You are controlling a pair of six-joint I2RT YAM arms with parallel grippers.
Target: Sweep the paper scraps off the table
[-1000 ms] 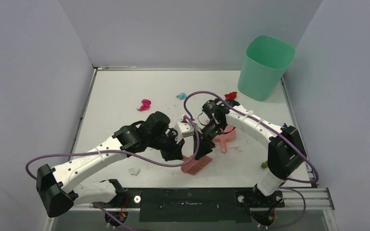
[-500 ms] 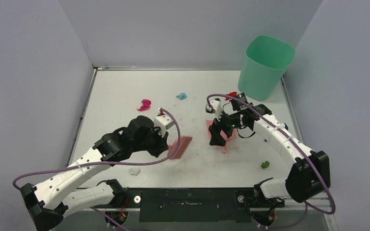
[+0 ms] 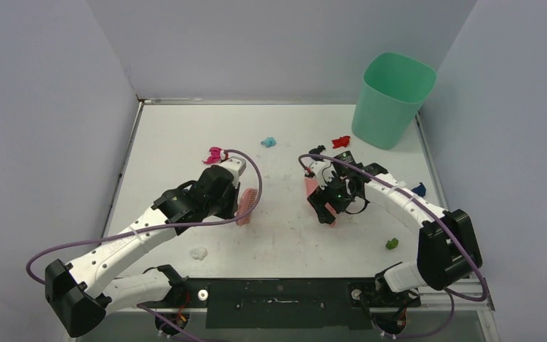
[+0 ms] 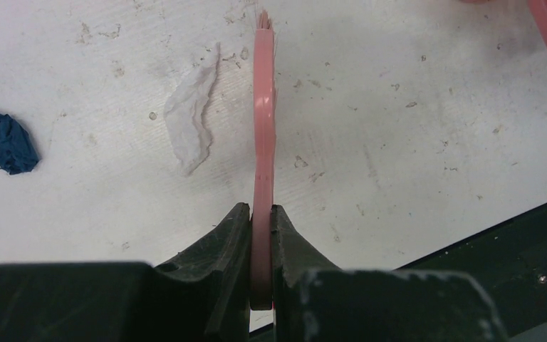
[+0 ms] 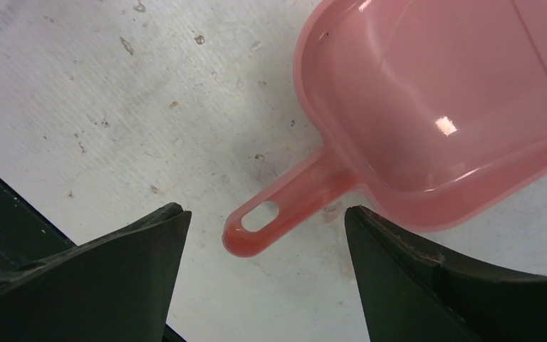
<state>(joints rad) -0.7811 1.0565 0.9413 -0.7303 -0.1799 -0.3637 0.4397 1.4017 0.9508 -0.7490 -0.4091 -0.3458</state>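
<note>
Brush [image 4: 263,128]: thin pink plastic, bristled tip, clamped edge-on in left gripper [image 4: 260,214]; just swung left from centre.
Dustpan [image 5: 441,107]: glossy scoop, handle between right gripper's [image 5: 263,214] wide-spread fingers, ungripped.
Paper scraps [image 3: 215,153]: crumpled wads scattered across the scuffed table [image 3: 178,128]; white one [image 4: 192,121] beside brush.
Meaning: sweeping looks barely begun.
</note>
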